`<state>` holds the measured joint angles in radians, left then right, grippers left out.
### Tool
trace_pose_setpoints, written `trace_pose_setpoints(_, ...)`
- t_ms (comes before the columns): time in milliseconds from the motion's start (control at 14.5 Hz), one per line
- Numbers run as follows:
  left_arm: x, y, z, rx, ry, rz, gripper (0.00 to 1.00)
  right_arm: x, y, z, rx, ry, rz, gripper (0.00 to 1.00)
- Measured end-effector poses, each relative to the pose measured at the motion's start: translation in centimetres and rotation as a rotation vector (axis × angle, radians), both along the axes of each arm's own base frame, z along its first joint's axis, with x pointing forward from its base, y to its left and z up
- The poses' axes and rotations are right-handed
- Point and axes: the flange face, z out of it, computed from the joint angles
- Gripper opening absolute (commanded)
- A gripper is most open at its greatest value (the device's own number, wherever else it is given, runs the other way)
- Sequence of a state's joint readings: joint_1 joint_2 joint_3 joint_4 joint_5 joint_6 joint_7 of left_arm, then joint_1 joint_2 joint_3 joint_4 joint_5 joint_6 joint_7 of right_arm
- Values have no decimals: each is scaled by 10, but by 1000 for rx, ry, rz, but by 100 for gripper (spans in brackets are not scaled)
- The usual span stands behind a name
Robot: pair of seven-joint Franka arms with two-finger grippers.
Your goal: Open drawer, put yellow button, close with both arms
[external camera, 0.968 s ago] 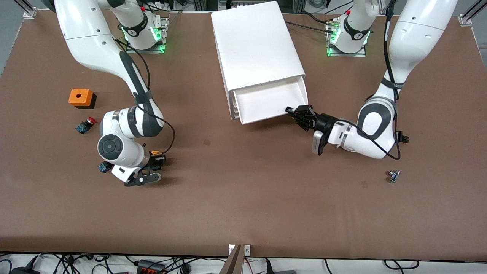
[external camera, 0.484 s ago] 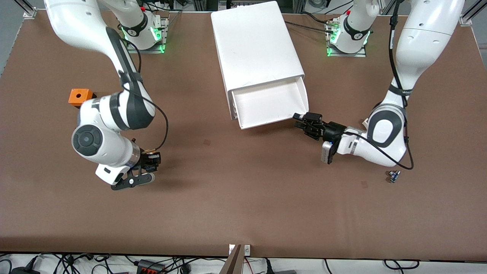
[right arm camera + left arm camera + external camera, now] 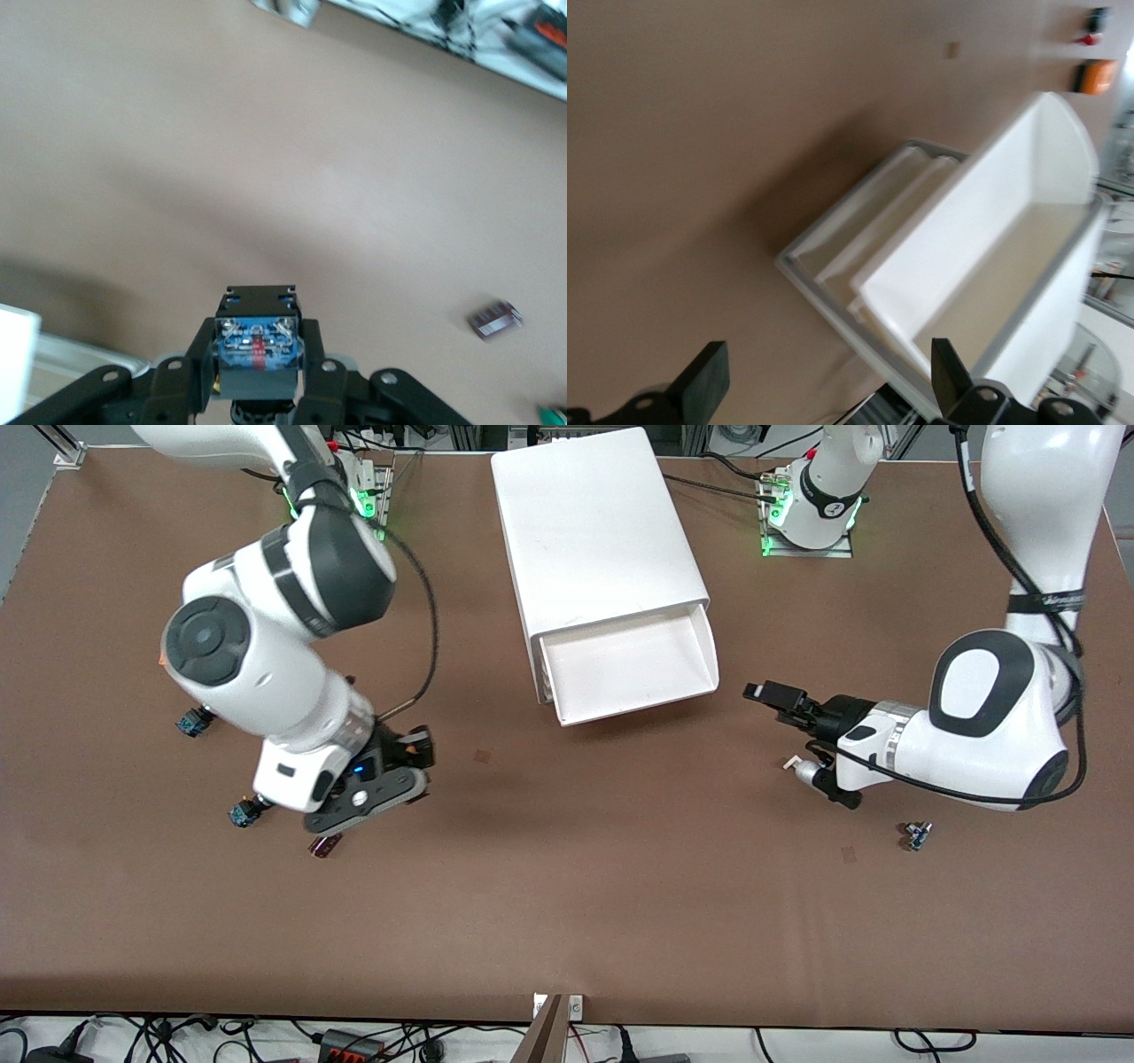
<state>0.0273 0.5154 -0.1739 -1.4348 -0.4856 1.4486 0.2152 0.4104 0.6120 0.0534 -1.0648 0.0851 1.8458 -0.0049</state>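
The drawer (image 3: 631, 662), topmost of the white cabinet (image 3: 598, 531), stands pulled out and holds nothing I can see. It also fills the left wrist view as the drawer (image 3: 983, 257). My left gripper (image 3: 778, 701) hangs open over the table beside the drawer's front corner, toward the left arm's end, touching nothing. Its fingers (image 3: 700, 390) stand wide apart. My right gripper (image 3: 409, 755) is shut on the yellow button (image 3: 257, 354), whose blue-grey base faces the wrist camera while its cap is hidden. It is up over bare table toward the right arm's end.
A switch (image 3: 190, 723) and another switch (image 3: 240, 813) lie by the right arm. A small dark chip (image 3: 321, 847) lies nearer the front camera. The orange box (image 3: 1097, 76) and the red-capped switch (image 3: 1091, 25) appear in the left wrist view. A small part (image 3: 917, 835) lies near the left arm.
My left gripper let go of the drawer's front corner, opened and drew away from it. My right arm rose from the table with the button and shifted toward the cabinet.
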Motion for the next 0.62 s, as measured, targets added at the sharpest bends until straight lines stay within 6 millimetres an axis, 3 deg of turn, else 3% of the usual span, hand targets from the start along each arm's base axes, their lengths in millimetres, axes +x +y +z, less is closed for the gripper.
trace_pose_setpoints(138, 2, 13, 2, 205, -30, -26, 100, -21, 49, 6, 41, -30, -18, 0)
trace_pose_setpoints(276, 11, 30, 15, 381, -99, -58, 100, -54, 103, 6, 61, -14, -53, 0)
trace_pose_setpoints(415, 23, 44, 47, 510, -200, -78, 100, -85, 147, 1, 66, 11, -74, 0)
trace_pose_setpoints(622, 35, 59, 102, 598, -323, -46, 100, -112, 184, -8, 76, 34, -121, 0)
